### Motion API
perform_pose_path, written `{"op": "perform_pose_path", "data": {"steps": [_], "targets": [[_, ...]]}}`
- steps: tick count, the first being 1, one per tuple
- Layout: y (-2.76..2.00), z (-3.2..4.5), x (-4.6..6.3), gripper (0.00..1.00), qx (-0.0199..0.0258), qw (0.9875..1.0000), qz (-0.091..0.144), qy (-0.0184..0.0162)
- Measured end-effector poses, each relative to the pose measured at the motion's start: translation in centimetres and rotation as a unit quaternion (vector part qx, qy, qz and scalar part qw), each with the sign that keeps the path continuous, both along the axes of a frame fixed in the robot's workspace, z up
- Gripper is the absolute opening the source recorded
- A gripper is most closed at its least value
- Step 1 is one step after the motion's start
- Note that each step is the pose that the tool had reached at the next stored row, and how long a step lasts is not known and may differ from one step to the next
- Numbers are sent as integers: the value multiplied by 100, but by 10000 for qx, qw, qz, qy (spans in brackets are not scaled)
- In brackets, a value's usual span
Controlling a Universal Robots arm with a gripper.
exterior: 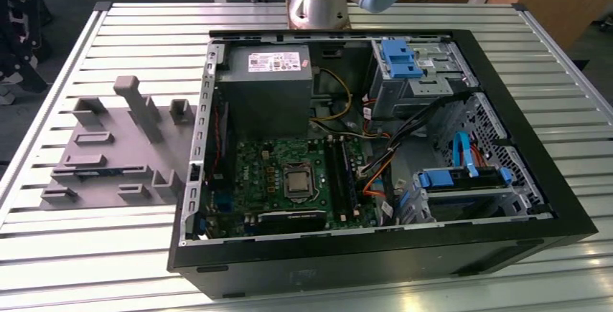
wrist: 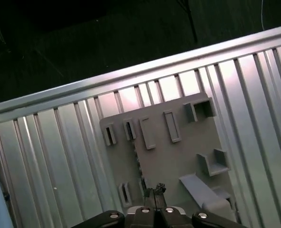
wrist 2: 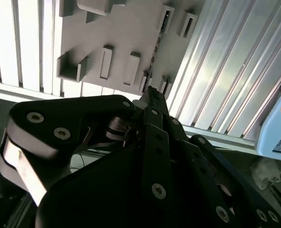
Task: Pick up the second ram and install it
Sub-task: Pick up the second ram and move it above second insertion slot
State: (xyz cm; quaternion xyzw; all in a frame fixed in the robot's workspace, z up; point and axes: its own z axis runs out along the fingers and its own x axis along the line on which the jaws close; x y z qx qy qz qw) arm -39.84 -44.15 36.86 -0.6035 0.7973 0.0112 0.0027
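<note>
We judge the task hardly begun: the gripper (wrist: 154, 191) hangs above the grey fixture (wrist: 178, 161) on the tabletop (wrist: 60, 152), its fingers (wrist: 150, 194) together and holding nothing, while the second ram (wrist: 137, 159) seems to stand in the fixture's slot, not yet lifted.

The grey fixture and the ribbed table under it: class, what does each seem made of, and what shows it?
Grey fixture: probably matte plastic; uniform dull grey, no glints.
Table: likely bare metal, perhaps aluminium; its ribbed slats reflect light brightly.
</note>
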Motion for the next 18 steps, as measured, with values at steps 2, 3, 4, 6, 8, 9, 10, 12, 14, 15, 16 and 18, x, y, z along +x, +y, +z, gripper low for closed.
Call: {"op": "perform_pose_path", "data": {"steps": [2, 3, 4, 6, 8, 9, 10, 12, 14, 15, 16, 18], "targets": [[0, -6, 0, 11, 0, 9998, 184, 0], [0, -10, 0, 11, 0, 9996, 274, 0], [0, -14, 0, 11, 0, 9993, 364, 0], [0, -23, 0, 11, 0, 9985, 544, 0], [0, -32, 0, 11, 0, 9973, 731, 0], [0, -37, 0, 11, 0, 9966, 821, 0], [0, -42, 0, 11, 0, 9959, 910, 0], [0, -53, 0, 11, 0, 9942, 1079, 0], [0, -77, 0, 11, 0, 9936, 1126, 1], [0, -94, 0, 11, 0, 9936, 1127, 1], [0, -112, 0, 11, 0, 9936, 1127, 1], [0, -148, 0, 11, 0, 9936, 1128, 1]]}}
